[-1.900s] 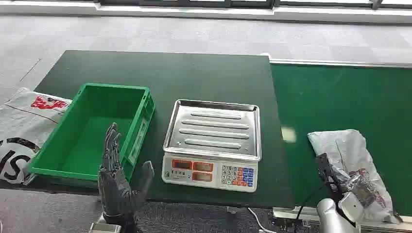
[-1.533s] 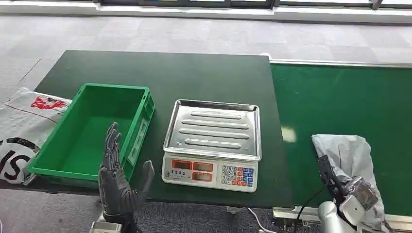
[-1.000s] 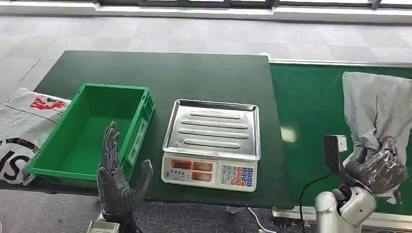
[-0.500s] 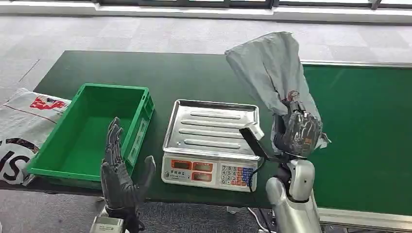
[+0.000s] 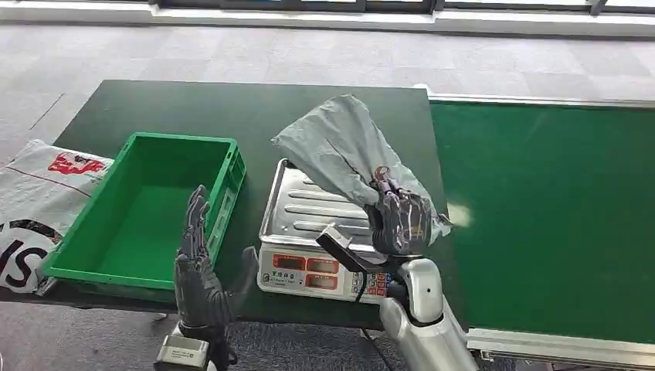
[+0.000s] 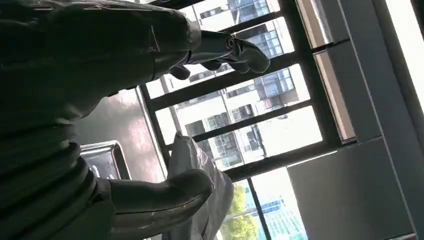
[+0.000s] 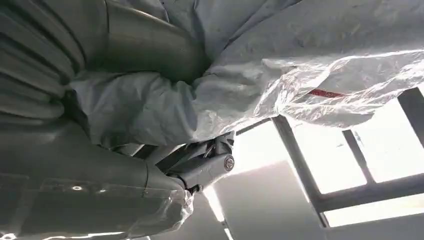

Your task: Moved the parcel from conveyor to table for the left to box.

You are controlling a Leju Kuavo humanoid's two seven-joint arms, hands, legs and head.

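Parcel [image 5: 340, 151]: grey plastic mailer bag, crumpled, soft. Held up over the weighing scale [image 5: 337, 232], above its steel tray, by the right hand [image 5: 399, 222]. Whether bag touches tray: can't tell from head view.

Orientation: long axis runs diagonal in head view, from the gripped end near the scale's right front corner up and away toward the table's [image 5: 255, 116] far middle; free end is the wider one and points left-rearward. Bag tilted, not lying flat.

Right hand: fingers wrapped tight on the parcel's lower end, bag bunched in grip. Right wrist view adds close detail: grey film [image 7: 280, 75] creased around thumb [image 7: 145, 42], clear outer layer w/ a red mark, windows behind. Head view gives no such detail but gives position rel. to scale and table.

Left hand [image 5: 202, 270]: raised at the table's near edge, palm upright, fingers apart and straight, holding nothing. Stands just in front of green crate [image 5: 143, 209], not touching it. Left wrist view adds: thumb [image 6: 160, 192] and fingertips [image 6: 240, 50] spread, w/ parcel [image 6: 200, 195] seen between them against window frames, plus a corner of the steel tray [image 6: 102, 157].

Other items, head view: green crate left of scale, nothing visible inside; conveyor belt [image 5: 548, 209], green, right of table; white printed sack [image 5: 35, 193] w/ red and black print at far left, partly under crate side.
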